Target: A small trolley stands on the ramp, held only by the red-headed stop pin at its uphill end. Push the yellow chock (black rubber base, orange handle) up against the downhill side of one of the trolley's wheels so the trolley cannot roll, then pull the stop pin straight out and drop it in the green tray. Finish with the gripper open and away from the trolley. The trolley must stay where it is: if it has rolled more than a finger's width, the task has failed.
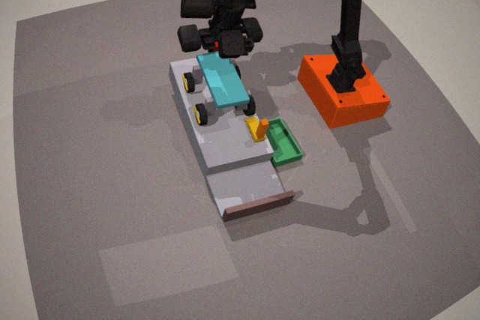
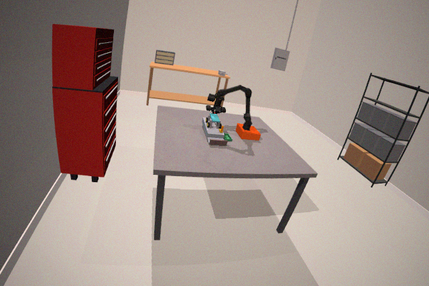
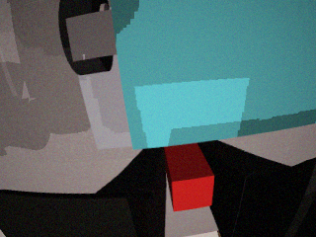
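Note:
The turquoise trolley (image 1: 223, 80) (image 2: 214, 117) (image 3: 197, 59) stands on the grey ramp (image 1: 236, 151). The yellow chock (image 1: 252, 129) with its orange handle (image 1: 262, 128) is on the ramp just downhill of the lower right wheel (image 1: 250, 106); whether it touches the wheel I cannot tell. My gripper (image 3: 177, 144) is at the trolley's uphill end, shut on the red head of the stop pin (image 3: 193, 194) (image 1: 216, 46), with a dark finger on each side. The pin's lower part is hidden. The green tray (image 1: 284, 142) (image 2: 227, 137) lies beside the ramp.
The orange base block (image 1: 362, 97) (image 2: 248, 132) of the arm stands right of the ramp. A brown end board (image 1: 259, 205) closes the ramp's lower end. The arm reaches over from the right, above the trolley's uphill end.

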Robot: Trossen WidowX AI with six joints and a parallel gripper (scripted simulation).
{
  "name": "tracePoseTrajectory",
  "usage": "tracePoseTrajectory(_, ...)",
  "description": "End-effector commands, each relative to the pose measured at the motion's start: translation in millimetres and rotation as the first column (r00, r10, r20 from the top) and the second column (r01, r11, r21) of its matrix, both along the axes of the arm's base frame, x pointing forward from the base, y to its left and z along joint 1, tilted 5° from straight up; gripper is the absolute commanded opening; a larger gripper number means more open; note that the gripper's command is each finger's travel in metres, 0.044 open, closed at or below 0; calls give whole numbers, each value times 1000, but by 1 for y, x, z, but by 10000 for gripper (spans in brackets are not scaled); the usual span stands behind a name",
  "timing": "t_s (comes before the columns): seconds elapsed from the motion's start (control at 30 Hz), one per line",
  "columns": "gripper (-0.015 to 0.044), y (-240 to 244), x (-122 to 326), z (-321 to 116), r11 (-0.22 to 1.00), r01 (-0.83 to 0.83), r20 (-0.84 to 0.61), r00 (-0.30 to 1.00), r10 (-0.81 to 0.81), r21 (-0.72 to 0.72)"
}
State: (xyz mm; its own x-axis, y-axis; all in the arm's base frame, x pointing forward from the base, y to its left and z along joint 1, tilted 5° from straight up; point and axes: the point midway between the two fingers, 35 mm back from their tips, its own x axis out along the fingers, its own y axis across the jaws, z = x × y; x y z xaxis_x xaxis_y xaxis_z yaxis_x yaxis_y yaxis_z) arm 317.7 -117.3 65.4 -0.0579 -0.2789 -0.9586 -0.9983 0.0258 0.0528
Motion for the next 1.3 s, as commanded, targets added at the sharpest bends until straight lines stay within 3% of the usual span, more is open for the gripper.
tracePoseTrajectory(0.0,0,0,0,1,1000,-1,0,1000,1,0)
tracePoseTrajectory(1.27,0,6,1,32,1000,-4,-5,1000,4,-2)
